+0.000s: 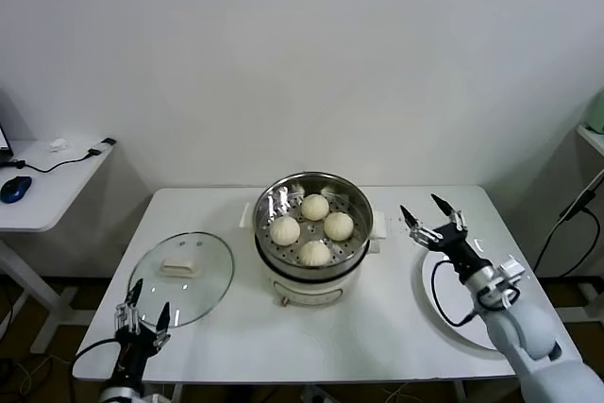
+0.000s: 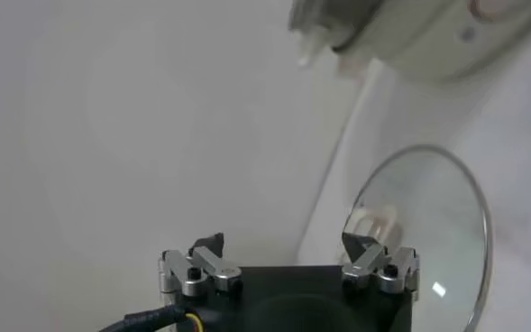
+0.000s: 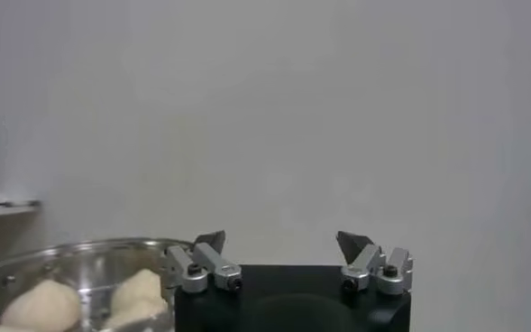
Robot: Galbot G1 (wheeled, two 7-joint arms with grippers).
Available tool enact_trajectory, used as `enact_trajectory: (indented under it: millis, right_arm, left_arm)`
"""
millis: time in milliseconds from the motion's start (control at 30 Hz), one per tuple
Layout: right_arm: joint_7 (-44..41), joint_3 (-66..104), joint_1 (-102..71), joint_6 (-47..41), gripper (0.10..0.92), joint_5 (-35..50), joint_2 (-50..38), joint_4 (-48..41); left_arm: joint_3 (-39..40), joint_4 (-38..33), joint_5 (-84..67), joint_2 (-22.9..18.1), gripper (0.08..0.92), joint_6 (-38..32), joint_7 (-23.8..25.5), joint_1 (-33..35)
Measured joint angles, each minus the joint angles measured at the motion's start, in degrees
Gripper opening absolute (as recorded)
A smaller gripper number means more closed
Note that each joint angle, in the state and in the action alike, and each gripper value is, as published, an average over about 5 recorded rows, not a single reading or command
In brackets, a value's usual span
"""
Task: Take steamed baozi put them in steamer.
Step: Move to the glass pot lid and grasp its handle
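Nearest the head camera, at the desk's (image 1: 236, 337) front left corner, the left tool (image 1: 143, 306) hangs released with nothing between its fingers, just beside the glass lid (image 1: 181, 277) lying flat on the desk. Four steamed baozi (image 1: 315, 207) sit together in the steamer (image 1: 283, 197) at the desk's middle, close to one another on its perforated floor. To the steamer's right, the right tool (image 1: 427, 213) is raised above the white plate (image 1: 436, 294), spread wide and holding nothing.

no readable text, labels, brands or numbers on anything
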Motion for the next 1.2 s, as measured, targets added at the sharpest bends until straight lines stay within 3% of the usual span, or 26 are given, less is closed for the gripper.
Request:
enact_trajectory:
  millis: [467, 833, 1200]
  right_arm:
    - [0.2, 7.5, -7.3, 1.0, 0.823, -4.1, 6.2, -2.3]
    - [0.4, 9.2, -7.9, 1.3, 0.823, -6.6, 7.7, -4.4]
    - [0.0, 9.7, -7.7, 1.7, 0.823, -8.9, 8.7, -6.3]
  left_arm:
    - [1.2, 17.6, 18.8, 4.5, 0.823, -2.5, -6.7, -13.8]
    - [1.3, 28.8, 21.6, 7.2, 0.823, -3.8, -9.1, -23.0]
    - [2.7, 35.2, 21.4, 7.8, 0.823, -4.7, -10.4, -28.9]
